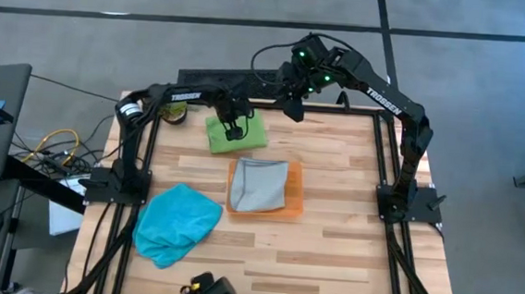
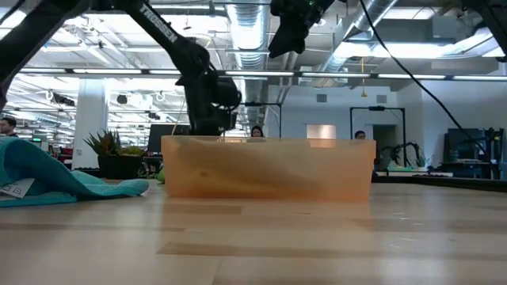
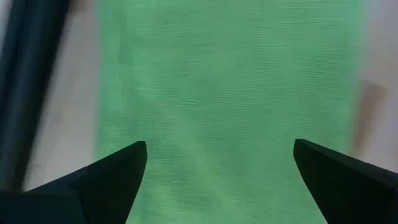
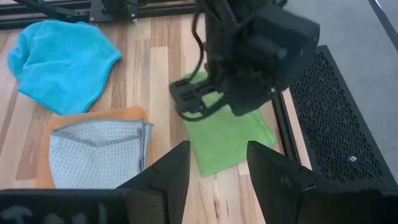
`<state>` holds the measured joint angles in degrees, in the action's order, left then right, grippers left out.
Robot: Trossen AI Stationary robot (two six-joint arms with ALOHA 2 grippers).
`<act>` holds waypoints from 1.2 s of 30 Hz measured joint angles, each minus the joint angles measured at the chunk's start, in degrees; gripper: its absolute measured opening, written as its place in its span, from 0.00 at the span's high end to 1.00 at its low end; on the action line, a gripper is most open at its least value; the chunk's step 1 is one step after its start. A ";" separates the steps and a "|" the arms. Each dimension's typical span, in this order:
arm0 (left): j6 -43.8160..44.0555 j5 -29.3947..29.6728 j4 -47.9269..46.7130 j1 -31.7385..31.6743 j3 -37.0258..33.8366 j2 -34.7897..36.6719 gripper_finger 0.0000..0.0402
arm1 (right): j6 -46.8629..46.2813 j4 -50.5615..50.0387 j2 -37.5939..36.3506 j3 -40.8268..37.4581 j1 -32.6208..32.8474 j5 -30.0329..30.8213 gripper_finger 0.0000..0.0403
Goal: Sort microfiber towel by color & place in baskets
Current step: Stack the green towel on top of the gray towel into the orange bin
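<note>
A green towel (image 1: pixel 254 139) lies flat on the table near the far edge; it also shows in the left wrist view (image 3: pixel 230 81) and the right wrist view (image 4: pixel 230 140). My left gripper (image 1: pixel 234 126) is open and points down, low over the towel's middle. My right gripper (image 1: pixel 293 107) is open and empty, raised above the table's far edge (image 2: pixel 289 32). The orange tray (image 1: pixel 293 205) stands at mid table with a grey towel (image 1: pixel 260 186) in it. A blue towel (image 1: pixel 177 223) lies bunched at the near left. My left gripper comes at the green towel from above with its fingers (image 3: pixel 115 180) spread wide over the cloth. I cannot tell whether the fingertips touch it. The towel lies flat on the table.
A small potted plant (image 1: pixel 174 113) stands at the far left corner, close to the left arm. The black frame rails (image 1: pixel 137 157) run along the table's left and right sides. Bare wood shows to the right of the tray (image 1: pixel 351 200). People show in the room beyond the table.
</note>
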<state>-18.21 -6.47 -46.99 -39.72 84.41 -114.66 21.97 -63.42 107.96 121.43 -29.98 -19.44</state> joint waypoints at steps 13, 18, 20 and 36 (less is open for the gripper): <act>3.77 5.16 -0.11 0.30 1.68 -6.06 0.01 | 0.01 0.02 0.00 0.00 0.00 0.00 0.55; 4.91 6.18 -0.12 0.46 1.66 -6.11 0.04 | 0.01 0.04 0.01 0.01 0.00 0.00 0.55; 5.41 6.27 -0.15 0.46 1.63 -6.13 0.06 | 0.01 0.04 0.00 0.00 0.00 0.00 0.55; 6.09 7.00 -2.54 0.72 1.03 -6.26 0.49 | 0.01 0.04 0.02 0.00 0.00 0.00 0.55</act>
<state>-12.11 0.53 -49.53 -39.01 85.43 -120.92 21.98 -63.37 107.98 121.43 -29.98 -19.44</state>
